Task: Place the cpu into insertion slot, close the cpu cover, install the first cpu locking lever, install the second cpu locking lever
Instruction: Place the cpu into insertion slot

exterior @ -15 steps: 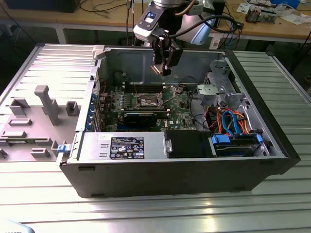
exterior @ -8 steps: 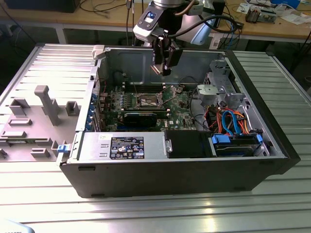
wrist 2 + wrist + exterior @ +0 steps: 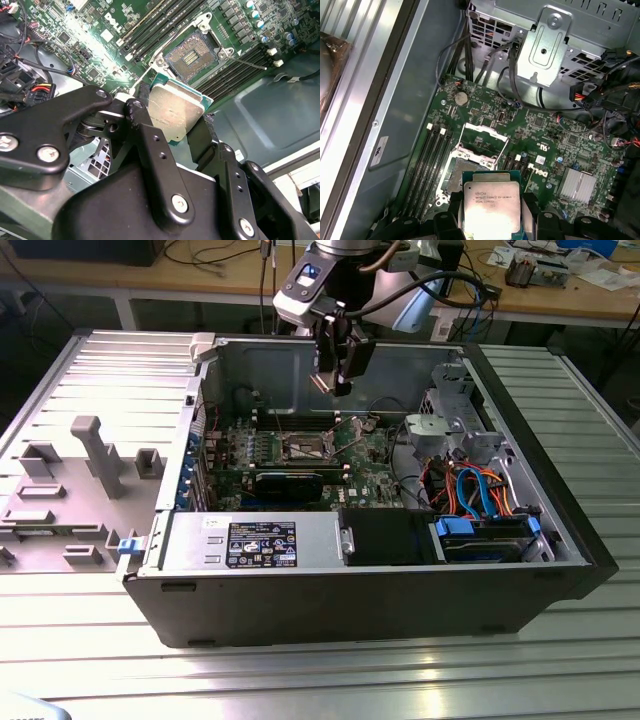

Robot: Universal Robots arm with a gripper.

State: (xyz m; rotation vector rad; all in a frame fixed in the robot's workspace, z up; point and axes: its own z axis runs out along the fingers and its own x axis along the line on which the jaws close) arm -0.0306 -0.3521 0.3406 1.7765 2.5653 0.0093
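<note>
My gripper (image 3: 338, 387) hangs above the green board inside the open computer case, shut on the cpu (image 3: 491, 202). In both wrist views the cpu (image 3: 175, 113) is a flat square chip with a silvery top, clamped by its edges between the black fingers (image 3: 144, 121). The insertion slot (image 3: 192, 55) lies open on the board beneath it, its dark pin field bare. The chip is held well above the insertion slot (image 3: 304, 448). The cpu cover (image 3: 483, 138) stands swung up at the slot's far edge. A thin wire lever (image 3: 248, 63) sticks out beside the slot.
Long black memory slots (image 3: 150, 20) flank the socket. A metal drive cage (image 3: 455, 415) with blue and orange cables (image 3: 470, 490) fills the exterior view's right side of the case. A finned heat sink (image 3: 577, 185) sits on the board. A grey moulded tray (image 3: 70, 480) lies outside, on the exterior view's left.
</note>
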